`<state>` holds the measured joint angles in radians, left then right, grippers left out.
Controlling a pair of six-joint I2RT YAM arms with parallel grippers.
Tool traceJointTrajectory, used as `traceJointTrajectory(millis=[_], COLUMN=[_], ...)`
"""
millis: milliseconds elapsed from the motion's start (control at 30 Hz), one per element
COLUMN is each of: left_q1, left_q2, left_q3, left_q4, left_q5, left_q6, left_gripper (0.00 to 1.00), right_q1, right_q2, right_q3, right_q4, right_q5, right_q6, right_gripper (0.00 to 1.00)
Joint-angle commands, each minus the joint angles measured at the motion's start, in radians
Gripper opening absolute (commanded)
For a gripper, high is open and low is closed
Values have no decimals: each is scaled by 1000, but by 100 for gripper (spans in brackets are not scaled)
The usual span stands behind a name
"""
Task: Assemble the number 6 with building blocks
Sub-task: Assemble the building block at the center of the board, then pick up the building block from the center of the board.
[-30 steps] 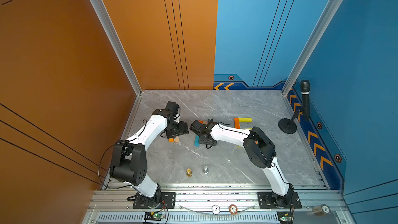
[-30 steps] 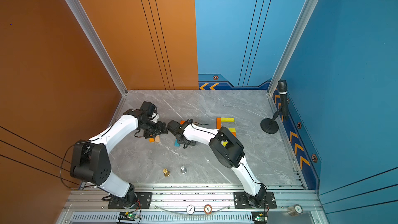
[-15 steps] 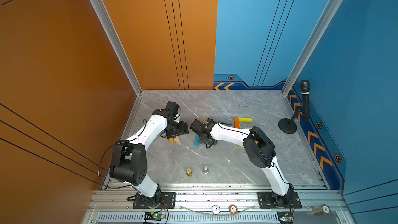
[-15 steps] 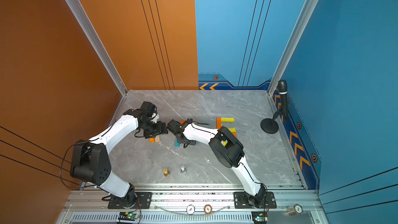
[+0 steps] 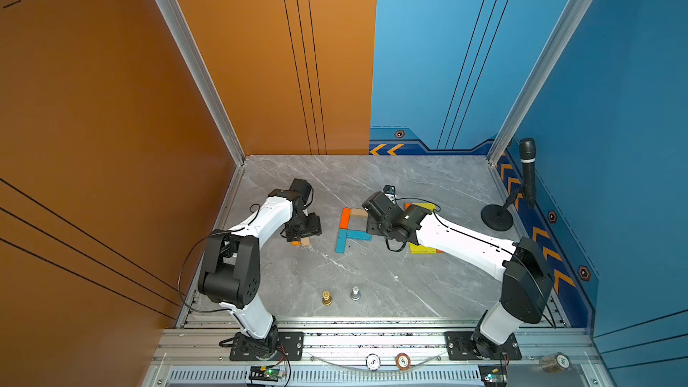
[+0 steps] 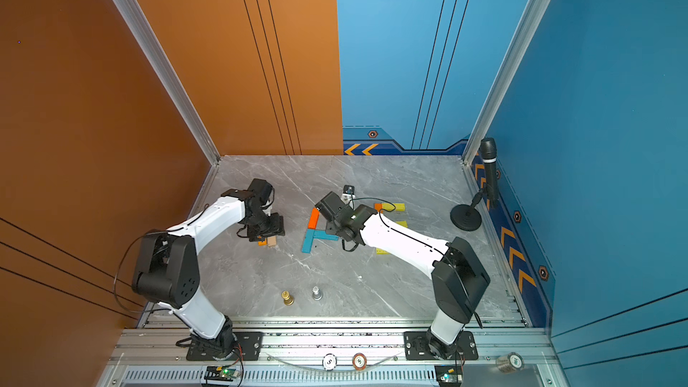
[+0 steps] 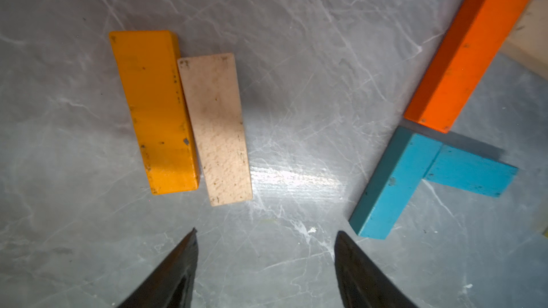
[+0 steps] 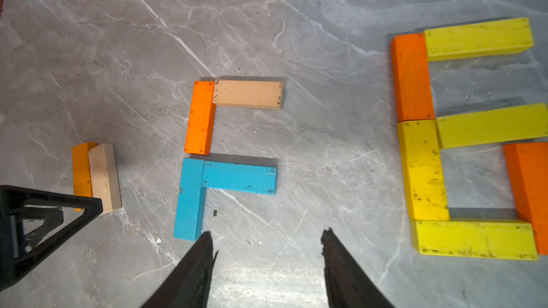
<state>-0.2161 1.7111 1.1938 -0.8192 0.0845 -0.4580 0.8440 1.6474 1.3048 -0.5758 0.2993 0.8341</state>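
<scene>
Left of the half-built six (image 8: 238, 177), the spare amber plank (image 7: 154, 111) and tan plank (image 7: 215, 128) lie touching. My left pincer (image 7: 266, 232) hovers near them, jaws apart, empty. At the six's right side my right pincer (image 8: 267, 232) gapes empty too. Next, I reckon: lift a spare and close the loop.

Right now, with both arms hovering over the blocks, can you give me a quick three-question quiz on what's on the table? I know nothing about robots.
1. True or false: the left gripper is holding a block.
2. How many blocks make up the unfinished figure in the middle? A) two B) four C) six
3. Fill in: most blocks in the complete six are coloured ____.

Key
1. False: its jaws stand apart with nothing between them.
2. B: one orange, one tan, two teal.
3. Yellow: four yellow, two orange.
</scene>
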Motion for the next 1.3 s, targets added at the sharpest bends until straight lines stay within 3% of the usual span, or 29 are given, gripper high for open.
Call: traceJointTrajectory(millis=[0,400,833,1100,1267], left_q1=[2,-34,-28,-17,-17], left_q2=[43,201,116,167,210], left_q3=[32,127,60,51,64], left_q4=[-12,-35,-11,9,14], left_q5=[-43,-131,-163,-131,-113], left_q6=[-40,-105,-131,-122,-115], left_gripper=[71,59,60,58,46], right_q1=[-13,-105,-135,-132,-134], right_q2=[-57,-215,-203,-185,-197], right_q3=[-81,-257,-282,-271,-273], right_q4=[34,97,126,118,104], right_q5=[25,-31,-66,-64,-51], right_q6=[-64,-74,-77,-75,-76], right_gripper=[58,56,56,56,56])
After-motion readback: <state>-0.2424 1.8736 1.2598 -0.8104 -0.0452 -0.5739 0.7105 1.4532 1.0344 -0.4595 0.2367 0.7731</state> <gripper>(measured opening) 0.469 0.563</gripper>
